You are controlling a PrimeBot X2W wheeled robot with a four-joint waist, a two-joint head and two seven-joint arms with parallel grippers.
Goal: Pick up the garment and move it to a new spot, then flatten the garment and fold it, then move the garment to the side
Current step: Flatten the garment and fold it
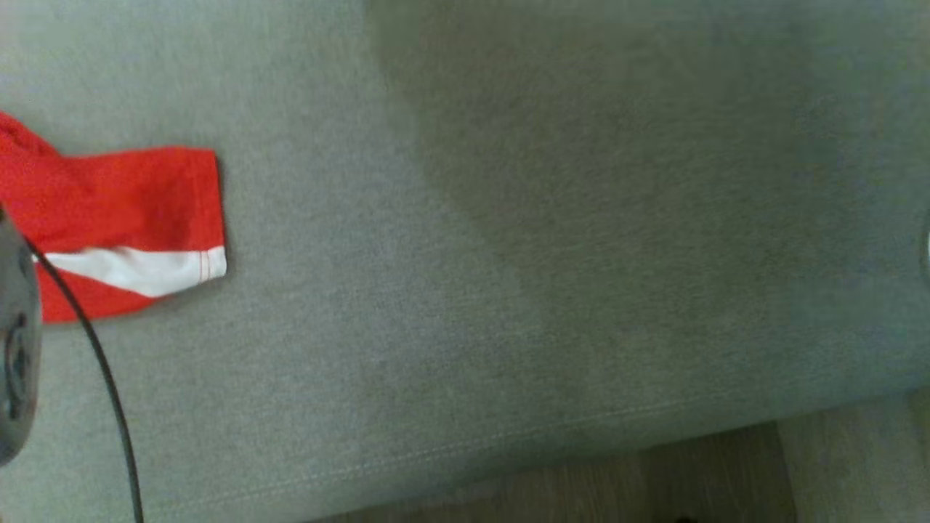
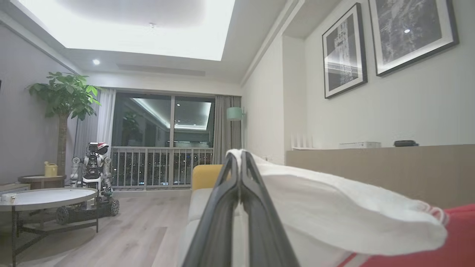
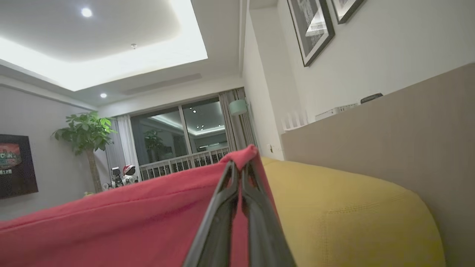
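**Colleague:** What does the head view give you?

**Me:** I see the garment (image 1: 123, 218), red with a white band. It lies at the far left of the grey sofa seat (image 1: 508, 290), and part of it runs out of the picture. A black cable (image 1: 109, 378) crosses in front of it.

**Colleague:** And the left wrist view?

**Me:** My left tool (image 2: 240, 155) is pressed narrow, with its two fingers pinching a white fold of the cloth. Some red cloth shows at the lower right.

**Colleague:** The right wrist view?

**Me:** My right tool (image 3: 241, 165) is also pinched tight, on a red edge of the cloth. A yellow cushion (image 3: 352, 211) lies just beside it on the right.

**Colleague:** So how far along are we?

**Me:** Both tools have their grasp, so I judge that a carry is in hand. I cannot tell if this is the first move or the last move to the side. The piece I see lies quite flat, but most of the cloth is hidden. For now I count flattening and folding as not confirmed.
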